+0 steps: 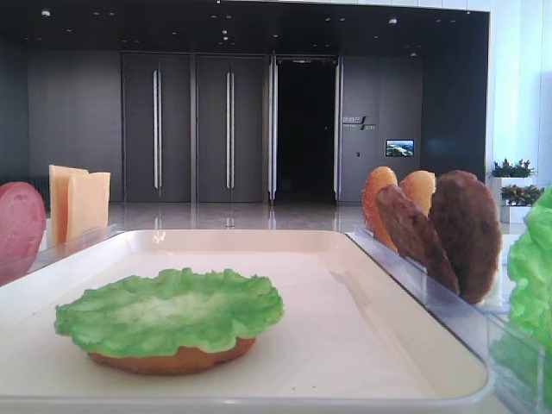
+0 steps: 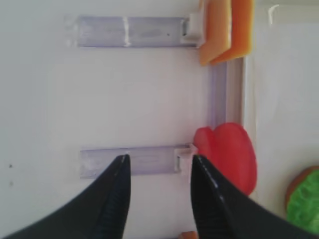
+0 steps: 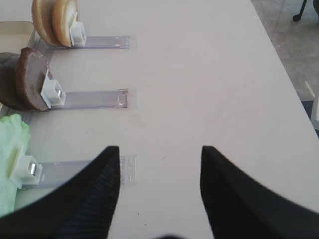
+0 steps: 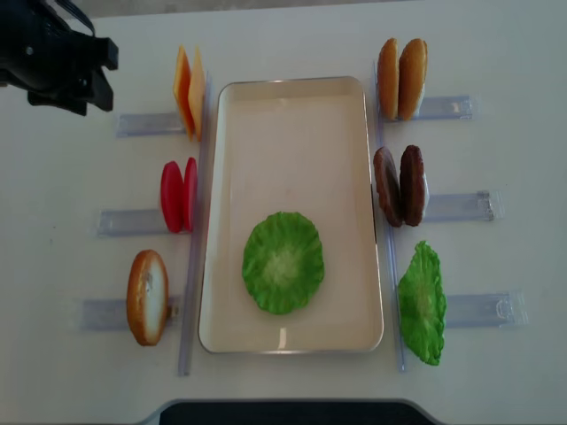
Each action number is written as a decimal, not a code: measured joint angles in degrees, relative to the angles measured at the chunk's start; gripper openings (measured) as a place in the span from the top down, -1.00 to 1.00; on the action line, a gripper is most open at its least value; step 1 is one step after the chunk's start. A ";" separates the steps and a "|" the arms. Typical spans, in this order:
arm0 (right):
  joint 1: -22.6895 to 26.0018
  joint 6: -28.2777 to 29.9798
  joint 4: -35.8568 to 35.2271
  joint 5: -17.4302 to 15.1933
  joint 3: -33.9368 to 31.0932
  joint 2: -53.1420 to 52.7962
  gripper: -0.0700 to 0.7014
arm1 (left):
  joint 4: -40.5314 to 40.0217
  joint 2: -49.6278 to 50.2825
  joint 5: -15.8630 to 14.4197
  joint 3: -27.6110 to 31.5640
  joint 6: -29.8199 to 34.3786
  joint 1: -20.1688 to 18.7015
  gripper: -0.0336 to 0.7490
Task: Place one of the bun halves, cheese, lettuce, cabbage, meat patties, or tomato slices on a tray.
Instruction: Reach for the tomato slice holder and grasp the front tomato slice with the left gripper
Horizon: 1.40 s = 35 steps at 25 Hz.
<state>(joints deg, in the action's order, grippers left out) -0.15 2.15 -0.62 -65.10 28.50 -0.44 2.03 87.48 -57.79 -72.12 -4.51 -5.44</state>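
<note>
Lettuce (image 4: 283, 262) lies flat on a bun half (image 1: 172, 359) inside the tray (image 4: 292, 115); tomato slices (image 4: 178, 196) stand racked just left of it; left claw (image 2: 158, 172) and right claw (image 3: 160, 164) both spread, gripping nothing, over the surface (image 3: 209, 74).

Both end effectors (image 2: 158, 167) (image 3: 160, 164) parted, empty.

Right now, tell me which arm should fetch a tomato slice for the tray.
Left. Its open left gripper hangs beside the tomato slices, on the left of the tray; the right gripper faces the other racks.
</note>
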 joint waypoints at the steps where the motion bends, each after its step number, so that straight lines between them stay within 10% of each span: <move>1: 0.00 0.00 0.00 0.00 0.00 0.00 -0.16 | -0.08 0.30 0.28 0.00 -0.84 -1.88 0.11; 10: 0.00 0.00 0.02 0.00 0.00 0.00 -0.16 | -0.39 4.47 1.82 -0.02 -8.33 -14.98 0.08; 35: 0.00 0.00 0.02 0.00 0.00 0.00 -0.16 | -3.35 12.24 -1.84 -0.02 -12.52 -15.48 0.03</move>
<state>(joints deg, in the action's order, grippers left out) -0.15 2.15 -0.59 -65.10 28.50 -0.44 -1.31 99.72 -59.63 -72.15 -17.03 -20.92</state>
